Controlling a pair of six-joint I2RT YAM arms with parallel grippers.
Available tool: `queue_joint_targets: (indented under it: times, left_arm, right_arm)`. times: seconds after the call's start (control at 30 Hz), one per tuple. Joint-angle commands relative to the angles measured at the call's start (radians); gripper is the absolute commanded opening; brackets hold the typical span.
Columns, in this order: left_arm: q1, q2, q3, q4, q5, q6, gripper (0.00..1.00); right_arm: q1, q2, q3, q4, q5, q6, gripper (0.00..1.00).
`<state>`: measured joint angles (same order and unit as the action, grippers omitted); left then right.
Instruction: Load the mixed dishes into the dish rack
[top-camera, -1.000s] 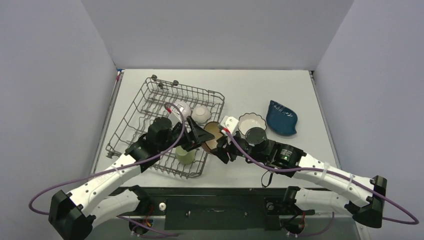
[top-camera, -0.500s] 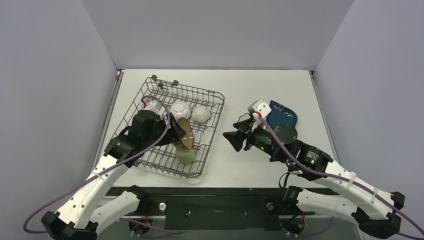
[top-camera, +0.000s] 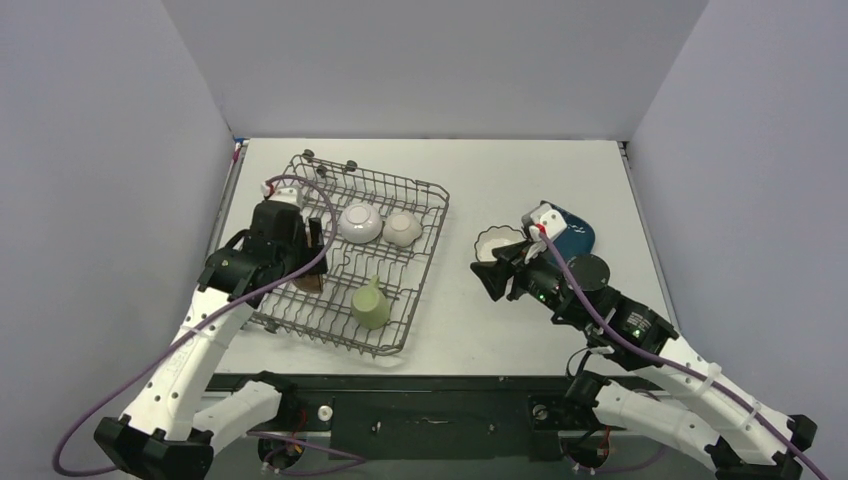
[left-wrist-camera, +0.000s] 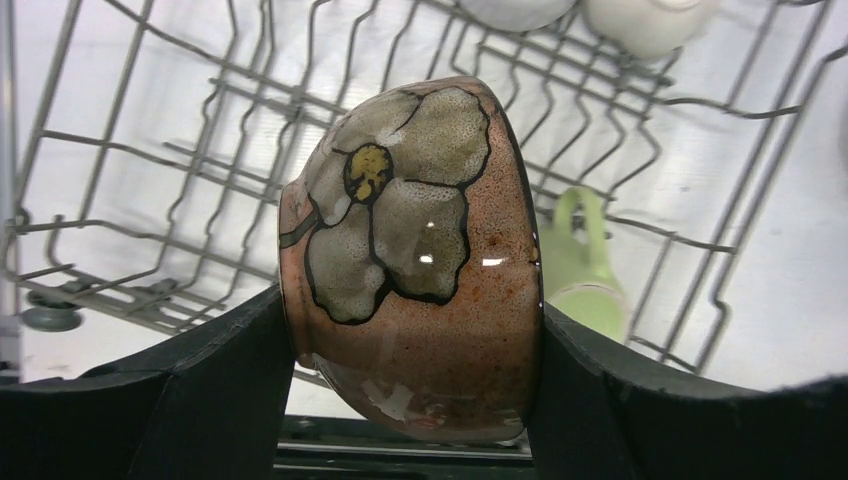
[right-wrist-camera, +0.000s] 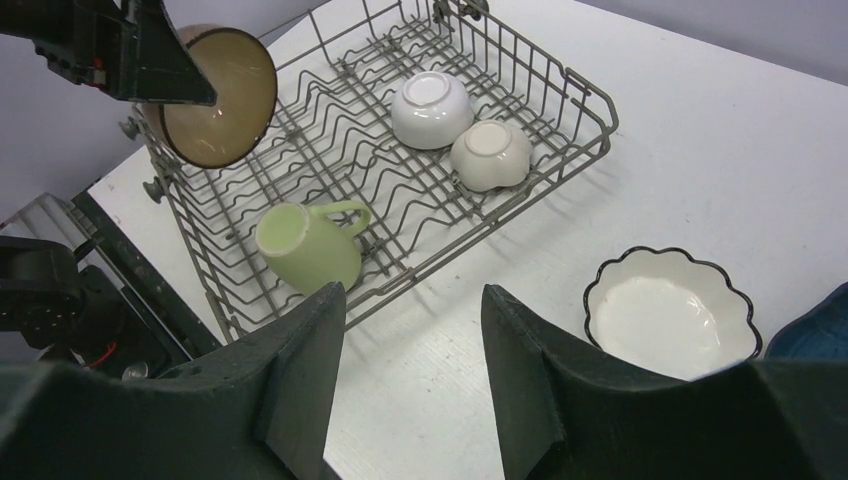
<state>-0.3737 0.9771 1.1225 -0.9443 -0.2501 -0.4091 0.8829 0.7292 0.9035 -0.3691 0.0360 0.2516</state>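
One brown bowl (left-wrist-camera: 415, 260) sits clamped on edge in the left hand (left-wrist-camera: 410, 340), apparently to slot between the rack (right-wrist-camera: 340, 160) tines, while the right hand (right-wrist-camera: 412, 300) gapes empty.

You have free room across the dish rack's (top-camera: 380, 176) left half; the green mug (top-camera: 370, 305), white bowl (top-camera: 358, 222) and pale dish (top-camera: 402, 228) crowd its right.

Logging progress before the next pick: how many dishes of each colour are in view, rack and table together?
White: 3, plain bowl, small bowl, scalloped bowl
Brown: 1, flowered bowl
Green: 1, mug
Dark blue: 1, dish
Total: 6
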Motion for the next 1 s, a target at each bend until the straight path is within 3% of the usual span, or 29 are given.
queue_joint_targets:
  times: [0.0, 0.37, 0.73, 0.97]
  left_arm:
    - [0.027, 0.035, 0.030, 0.048, -0.108, 0.115, 0.00]
    - [0.032, 0.239, -0.005, 0.077, -0.282, 0.211, 0.00]
    - [0.029, 0.380, -0.027, 0.116, -0.400, 0.160, 0.00]
    - [-0.036, 0.463, -0.042, 0.086, -0.418, 0.119, 0.00]
  right_arm:
    - [-0.010, -0.029, -0.005, 0.013, -0.012, 0.001, 0.48]
    - [-0.017, -0.069, -0.046, 0.004, -0.027, -0.001, 0.48]
    - [-0.022, -0.093, -0.082, 0.006, -0.028, 0.014, 0.48]
    - [-0.026, -0.092, -0.083, 0.010, -0.027, 0.014, 0.48]
